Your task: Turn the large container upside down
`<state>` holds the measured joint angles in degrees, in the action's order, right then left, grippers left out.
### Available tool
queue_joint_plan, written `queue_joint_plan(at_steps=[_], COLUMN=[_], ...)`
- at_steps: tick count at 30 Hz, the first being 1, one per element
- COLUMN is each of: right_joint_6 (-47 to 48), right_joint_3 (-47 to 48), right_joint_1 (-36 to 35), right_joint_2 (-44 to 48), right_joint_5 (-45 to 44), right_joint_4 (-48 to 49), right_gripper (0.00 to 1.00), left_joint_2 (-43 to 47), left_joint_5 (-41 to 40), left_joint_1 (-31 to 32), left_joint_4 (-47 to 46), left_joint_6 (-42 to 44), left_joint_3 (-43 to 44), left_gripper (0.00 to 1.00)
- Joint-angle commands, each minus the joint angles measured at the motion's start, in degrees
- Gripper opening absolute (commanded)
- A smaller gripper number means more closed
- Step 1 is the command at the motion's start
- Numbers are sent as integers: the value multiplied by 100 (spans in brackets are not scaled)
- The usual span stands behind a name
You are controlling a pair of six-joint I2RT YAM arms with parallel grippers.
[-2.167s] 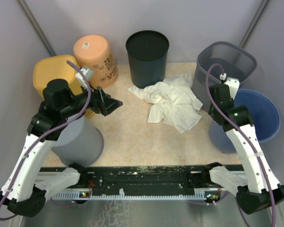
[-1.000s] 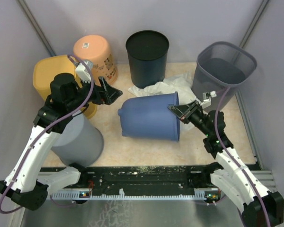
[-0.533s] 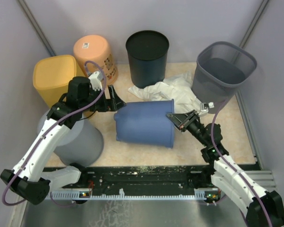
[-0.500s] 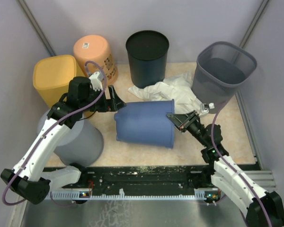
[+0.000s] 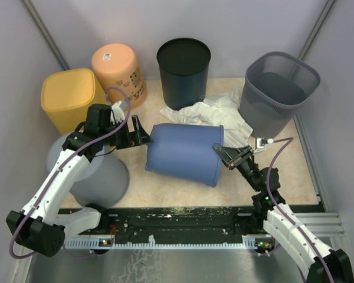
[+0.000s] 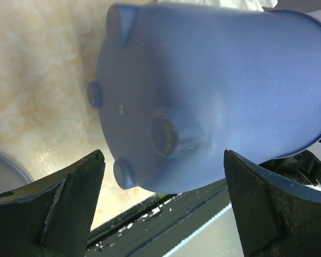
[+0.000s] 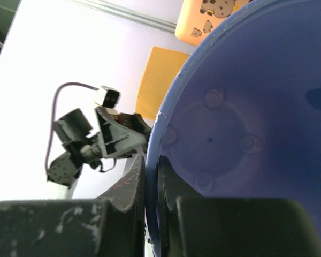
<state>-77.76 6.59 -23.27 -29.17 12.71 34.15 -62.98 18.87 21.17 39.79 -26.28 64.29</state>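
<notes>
The large blue container (image 5: 186,154) lies on its side mid-table, base to the left, mouth to the right. My right gripper (image 5: 229,155) is shut on its rim at the mouth; the right wrist view shows the rim (image 7: 159,134) pinched between the jaws and the container's inside (image 7: 241,123). My left gripper (image 5: 137,134) is open beside the container's base, just left of it. In the left wrist view the base (image 6: 166,128) with its small feet fills the space ahead of the wide-open fingers (image 6: 69,198).
A white cloth (image 5: 215,115) lies behind the blue container. A black bin (image 5: 183,65) and grey mesh bin (image 5: 280,88) stand at the back. Upturned orange (image 5: 118,71), yellow (image 5: 68,97) and grey (image 5: 97,177) containers crowd the left side under my left arm.
The right gripper has tipped the blue container from the right side onto its side mid-table. The left gripper came down to the container's base; the container has tilted slightly since half a second ago.
</notes>
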Motion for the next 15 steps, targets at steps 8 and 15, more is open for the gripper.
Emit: queue_joint_plan(at_steps=[8, 15], right_joint_6=[-639, -681], right_joint_3=[-523, -578], right_joint_1=[-20, -20], right_joint_2=[108, 69], right_joint_5=[-366, -291], right_joint_4=[1354, 1429], right_gripper=[0, 0], left_joint_2=[115, 33], left_joint_5=[2081, 2323], left_joint_1=[-341, -358], left_joint_4=[-1634, -2192], left_joint_6=[-575, -767], left_joint_3=[-878, -1041], left_gripper=[96, 96])
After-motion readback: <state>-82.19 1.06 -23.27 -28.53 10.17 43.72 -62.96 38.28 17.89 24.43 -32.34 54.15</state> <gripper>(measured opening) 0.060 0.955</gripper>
